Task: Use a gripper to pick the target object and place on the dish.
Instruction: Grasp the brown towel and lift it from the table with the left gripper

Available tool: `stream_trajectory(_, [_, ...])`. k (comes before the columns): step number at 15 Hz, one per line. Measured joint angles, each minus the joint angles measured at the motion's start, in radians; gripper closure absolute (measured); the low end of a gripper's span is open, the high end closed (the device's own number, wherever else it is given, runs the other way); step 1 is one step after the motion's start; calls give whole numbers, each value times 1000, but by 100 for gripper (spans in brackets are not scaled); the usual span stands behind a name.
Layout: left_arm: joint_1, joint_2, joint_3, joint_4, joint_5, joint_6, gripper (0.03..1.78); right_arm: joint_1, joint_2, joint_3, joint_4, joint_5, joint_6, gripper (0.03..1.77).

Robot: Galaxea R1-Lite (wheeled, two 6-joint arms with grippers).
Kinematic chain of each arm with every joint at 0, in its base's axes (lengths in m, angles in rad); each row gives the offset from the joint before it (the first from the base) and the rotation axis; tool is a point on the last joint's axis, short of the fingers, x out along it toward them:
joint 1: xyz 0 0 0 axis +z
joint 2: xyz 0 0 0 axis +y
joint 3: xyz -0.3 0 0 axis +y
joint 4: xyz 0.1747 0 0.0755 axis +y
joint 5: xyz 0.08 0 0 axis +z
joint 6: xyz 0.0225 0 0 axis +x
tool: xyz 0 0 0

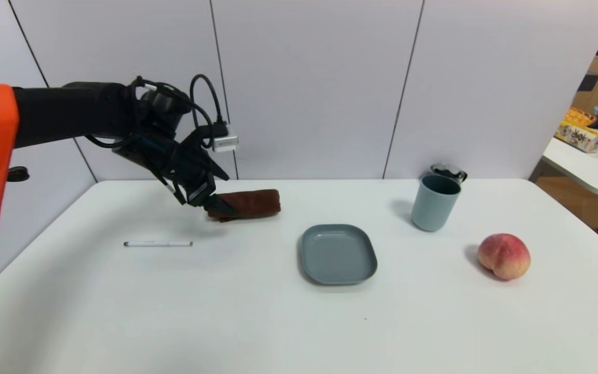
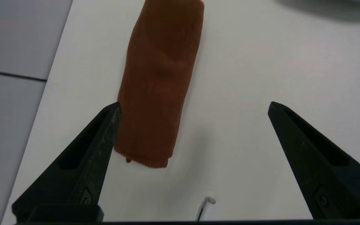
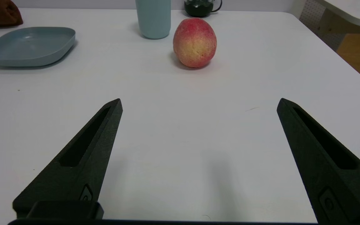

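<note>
— What is sitting nearest the head camera?

— The white table (image 1: 257,332), with a thin white pen (image 1: 158,243) lying on its left part. Farther back, the black two-fingered left gripper (image 2: 194,106) on its black-and-orange arm is hanging over the near end of the dark brown rolled fuzzy towel (image 1: 249,203).

— Is it gripping?

— No — its jaws are standing wide apart, one fingertip (image 2: 112,114) just beside the towel's edge, the other well clear of it. The towel is lying on the table, behind and to the left of the flat grey-blue rounded-square dish (image 1: 338,253), not touching it.

— And the other arm?

— The right gripper (image 3: 198,103) is hovering low over the table, jaws spread too (a pink-yellow peach (image 3: 194,42) and a grey-blue cup (image 3: 153,18) are sitting beyond it).
</note>
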Motion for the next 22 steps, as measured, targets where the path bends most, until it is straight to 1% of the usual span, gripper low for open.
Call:
stream_trajectory(1, [0, 28, -6, -24, -56, 12, 12, 0, 0, 0, 0, 0, 0, 9])
stream_trajectory(2, [0, 54, -8, -64, -95, 20, 12, 0, 0, 0, 0, 0, 0, 9])
stream_trajectory(6, [4, 133, -12, -234, -140, 9, 12, 0, 0, 0, 0, 0, 0, 9])
stream_trajectory(7, [4, 148, -13, -254, -159, -7, 12, 0, 0, 0, 0, 0, 0, 9])
stream_trajectory(9, [6, 174, -13, -257, -194, -30, 12, 0, 0, 0, 0, 0, 0, 9])
stream_trajectory(16, [34, 234, -14, -257, -204, -31, 12, 0, 0, 0, 0, 0, 0, 9])
stream_trajectory(22, [42, 253, -14, -256, -217, -31, 12, 0, 0, 0, 0, 0, 0, 9])
